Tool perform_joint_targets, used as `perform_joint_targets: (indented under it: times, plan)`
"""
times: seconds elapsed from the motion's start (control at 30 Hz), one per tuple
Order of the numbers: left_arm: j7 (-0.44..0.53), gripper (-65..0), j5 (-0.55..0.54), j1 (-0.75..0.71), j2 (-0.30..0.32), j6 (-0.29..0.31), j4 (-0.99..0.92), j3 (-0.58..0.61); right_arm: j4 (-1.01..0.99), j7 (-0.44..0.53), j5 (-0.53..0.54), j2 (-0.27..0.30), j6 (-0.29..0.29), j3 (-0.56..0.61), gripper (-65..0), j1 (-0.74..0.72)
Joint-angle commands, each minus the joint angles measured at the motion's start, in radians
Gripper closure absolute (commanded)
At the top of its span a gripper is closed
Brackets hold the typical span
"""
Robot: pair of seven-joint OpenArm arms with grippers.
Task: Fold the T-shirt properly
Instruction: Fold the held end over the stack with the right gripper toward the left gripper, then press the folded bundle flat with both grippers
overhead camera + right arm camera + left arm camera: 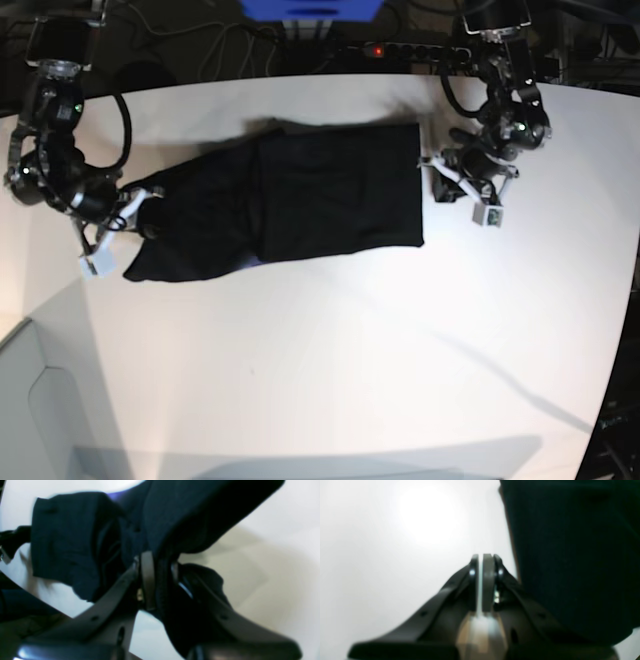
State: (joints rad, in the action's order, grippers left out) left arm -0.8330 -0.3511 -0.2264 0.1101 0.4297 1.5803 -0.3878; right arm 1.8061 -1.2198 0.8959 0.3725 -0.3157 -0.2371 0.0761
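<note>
You are looking down at a white table (330, 350) with the shirt (300, 200) spread sideways across its far half, a plain black cloth with no print showing. The part nearer your left gripper (440, 180) lies flat with a straight, squared edge; the other end is bunched and wrinkled where your right gripper (135, 212) meets it. In the right wrist view the right gripper (160, 580) is clamped on a thick fold of the dark fabric (175, 517), which drapes up and over the fingers (the view is blurred). In the left wrist view the left gripper (483, 580) has its fingers pressed nearly together with nothing between them, just beside the shirt's edge (570, 555).
</note>
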Motion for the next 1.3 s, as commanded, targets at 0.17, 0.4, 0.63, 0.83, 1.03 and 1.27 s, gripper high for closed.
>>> perform_joint_targets:
  times: [0.17, 0.4, 0.63, 0.83, 1.03, 1.27]
  plan:
    - [-0.021, -3.0, 0.016, 0.002, 0.004, -0.005, -0.001, 0.000, 0.171, 0.013, 0.029, -0.031, 0.003, 0.043, -6.4, 0.057]
    - [-0.021, -3.0, 0.016, 0.002, 0.004, -0.005, -0.002, 0.000, 0.197, 0.013, 0.029, -0.080, 0.003, 0.212, -6.4, 0.070]
    - [-0.021, -3.1, 0.019, -0.003, 0.004, -0.005, -0.004, 0.002, 0.199, 0.013, 0.029, -0.146, 0.005, 0.324, -6.5, 0.040]
    - [-0.022, -3.1, 0.022, -0.003, 0.004, -0.005, -0.004, 0.002, 0.199, 0.016, 0.029, -0.169, 0.129, 0.414, -6.5, -0.014]
    - [-0.022, -3.1, 0.019, -0.005, 0.004, -0.005, -0.004, 0.002, 0.188, 0.021, 0.027, -0.229, 0.157, 0.477, -6.5, -0.031]
    - [-0.022, -3.1, 0.017, -0.009, 0.004, -0.005, -0.004, 0.002, 0.122, 0.022, -0.050, -0.280, 0.157, 0.545, -6.6, -0.068]
